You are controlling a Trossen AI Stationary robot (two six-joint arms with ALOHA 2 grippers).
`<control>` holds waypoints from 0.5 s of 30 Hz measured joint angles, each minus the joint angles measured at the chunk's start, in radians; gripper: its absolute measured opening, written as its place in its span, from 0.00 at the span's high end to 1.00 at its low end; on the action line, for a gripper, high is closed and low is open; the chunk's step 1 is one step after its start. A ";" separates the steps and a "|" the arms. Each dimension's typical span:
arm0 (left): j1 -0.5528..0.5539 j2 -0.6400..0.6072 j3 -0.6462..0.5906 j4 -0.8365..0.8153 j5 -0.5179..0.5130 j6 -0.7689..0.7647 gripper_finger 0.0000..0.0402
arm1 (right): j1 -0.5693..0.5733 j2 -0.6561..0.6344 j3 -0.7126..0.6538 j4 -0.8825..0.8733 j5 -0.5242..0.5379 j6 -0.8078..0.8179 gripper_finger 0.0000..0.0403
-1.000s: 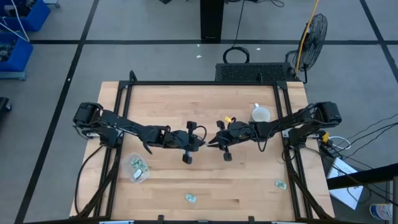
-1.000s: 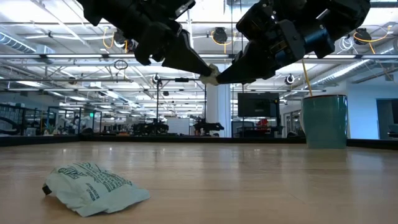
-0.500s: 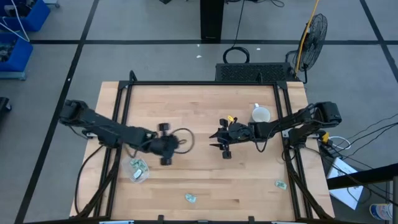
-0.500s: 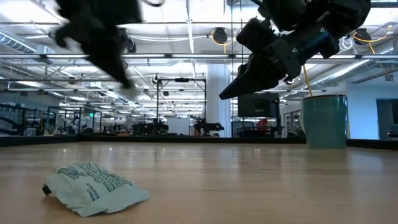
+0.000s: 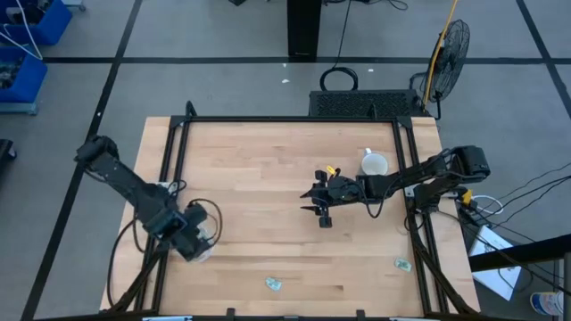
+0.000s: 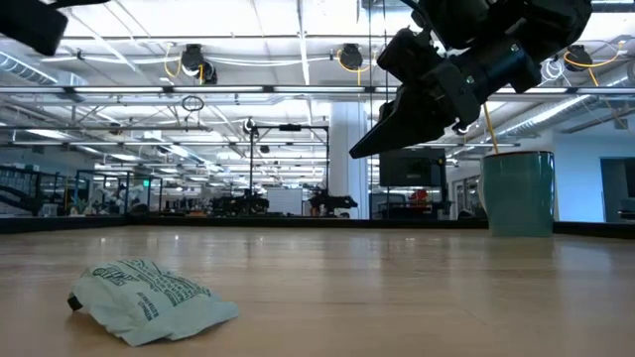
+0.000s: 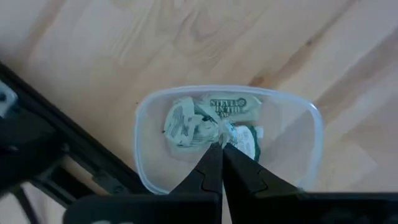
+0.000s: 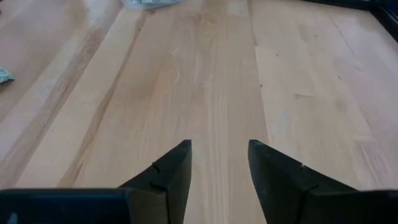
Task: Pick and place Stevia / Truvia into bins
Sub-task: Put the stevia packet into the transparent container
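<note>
The bin point(image 7: 144, 163) is a clear round tub near the table's left front, and several pale green and white Stevia sachets point(image 7: 231, 107) lie in it. My left gripper point(image 7: 219, 147) hangs right above the tub, fingers pointing down and shut on a small crumpled sachet point(image 7: 219, 129). My right gripper point(image 5: 308, 198) hovers open above the table's middle with nothing between its fingers point(image 8: 166, 169). Two more sachets lie flat on the wood, one near the front edge point(image 5: 273, 283) and one at the front right point(image 5: 402, 264). My left gripper pinches a crumpled bit of the sachet point(image 7: 221, 132) between its two fingertips, coming from above and pointing down. The sachet hangs at the tips over the tub's inside; I cannot tell whether it touches the sachets below.
A mug point(image 5: 374, 164) stands at the back right, behind my right arm. In the low view a sachet point(image 6: 149, 296) lies close in front. Black frame rails point(image 5: 166, 160) run along the table's left and right sides. Bare wood stretches between the two arms.
My right gripper has opened and let go of the sachet that both grippers held above the table's middle. My left gripper, still shut on it, has swung toward the table's left near corner and now hangs over the bin.
</note>
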 joint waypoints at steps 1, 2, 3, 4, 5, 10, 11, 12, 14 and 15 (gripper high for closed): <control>-0.017 0.000 -0.014 0.010 -0.010 -0.047 0.98 | 0.000 0.000 0.000 0.000 0.000 0.000 0.62; -0.029 0.000 -0.029 0.022 -0.016 -0.086 0.96 | 0.000 0.000 0.000 0.001 0.000 0.000 0.62; -0.035 0.000 -0.043 0.029 -0.018 -0.111 0.95 | 0.000 0.000 0.000 0.001 0.000 0.000 0.62; -0.039 0.000 -0.057 0.031 -0.019 -0.128 0.93 | 0.000 0.000 0.000 0.001 0.000 0.000 0.62; -0.041 0.000 -0.070 0.031 -0.019 -0.144 0.91 | 0.000 0.000 0.000 0.001 0.000 0.000 0.62; -0.042 0.000 -0.108 0.031 -0.019 -0.168 0.83 | 0.000 0.000 0.000 0.003 0.000 -0.023 0.62; -0.042 0.000 -0.111 0.031 -0.022 -0.167 0.81 | 0.000 0.000 0.000 0.004 0.000 -0.027 0.62; -0.042 0.000 -0.111 0.032 -0.030 -0.166 0.80 | 0.000 0.000 0.000 0.007 0.000 -0.030 0.62; -0.042 0.000 -0.111 0.037 -0.046 -0.163 0.78 | -0.002 0.000 0.000 0.017 0.000 -0.033 0.62; -0.042 0.001 -0.111 0.038 -0.056 -0.162 0.77 | -0.002 0.000 0.000 0.024 0.000 -0.033 0.62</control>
